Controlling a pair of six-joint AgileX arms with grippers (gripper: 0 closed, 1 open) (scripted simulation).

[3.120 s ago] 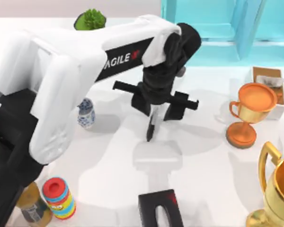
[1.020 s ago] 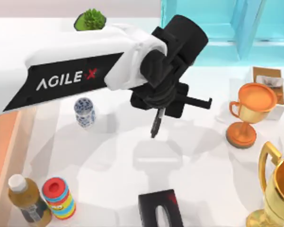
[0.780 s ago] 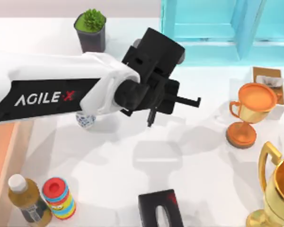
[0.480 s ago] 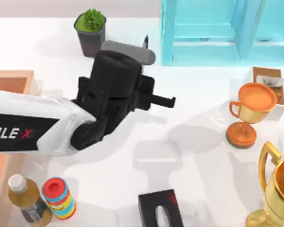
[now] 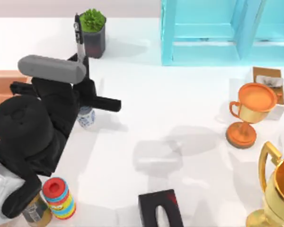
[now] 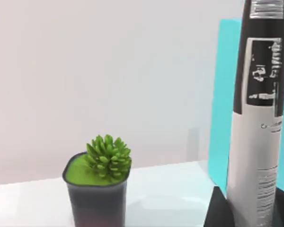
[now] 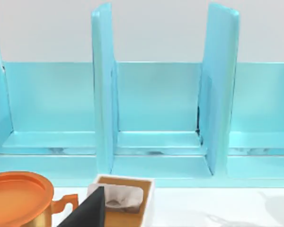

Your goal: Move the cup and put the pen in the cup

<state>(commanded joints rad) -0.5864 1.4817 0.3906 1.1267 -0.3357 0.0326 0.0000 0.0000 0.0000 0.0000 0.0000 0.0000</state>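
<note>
White worktop carries my left pincer (image 5: 78, 59) near the far left corner, clamped on the pen (image 5: 77, 30), which stands upright beside the potted plant (image 5: 93, 29). Just nearer sits the cup (image 5: 85, 116), partly under the arm.

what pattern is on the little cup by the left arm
Blue painted pattern on white; the cup shows best in the top view.
</note>
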